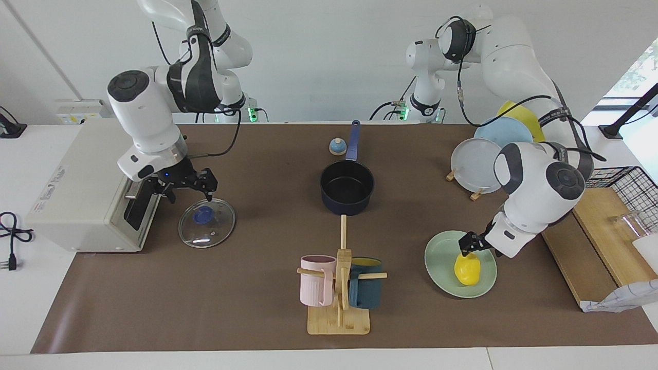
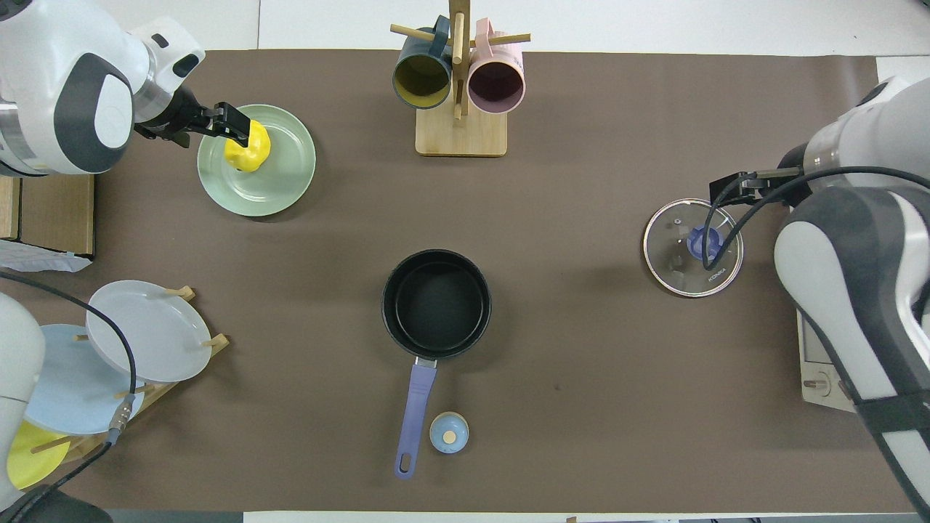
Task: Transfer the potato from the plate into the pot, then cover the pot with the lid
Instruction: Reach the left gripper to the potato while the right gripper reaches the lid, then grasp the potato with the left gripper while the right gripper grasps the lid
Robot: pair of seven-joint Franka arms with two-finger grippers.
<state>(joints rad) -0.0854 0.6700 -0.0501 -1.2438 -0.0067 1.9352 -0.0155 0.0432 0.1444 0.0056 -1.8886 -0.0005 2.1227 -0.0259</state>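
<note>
The yellow potato (image 1: 468, 270) (image 2: 251, 149) lies on the mint-green plate (image 1: 442, 277) (image 2: 283, 181) toward the left arm's end of the table. My left gripper (image 1: 470, 245) (image 2: 236, 125) is open, a little above the potato. The dark navy pot (image 1: 347, 187) (image 2: 436, 301) stands empty mid-table, its blue handle pointing toward the robots. The glass lid (image 1: 216, 228) (image 2: 676, 269) with its blue knob lies flat toward the right arm's end. My right gripper (image 1: 189, 192) (image 2: 734, 185) is open, well above the lid's edge.
A mug tree (image 1: 339, 288) with a pink and a dark blue mug stands farther from the robots than the pot. A small bell (image 1: 337, 147) sits beside the pot handle. A plate rack (image 1: 478, 164), a white appliance (image 1: 77, 190) and a wooden board (image 1: 601, 241) line the table's ends.
</note>
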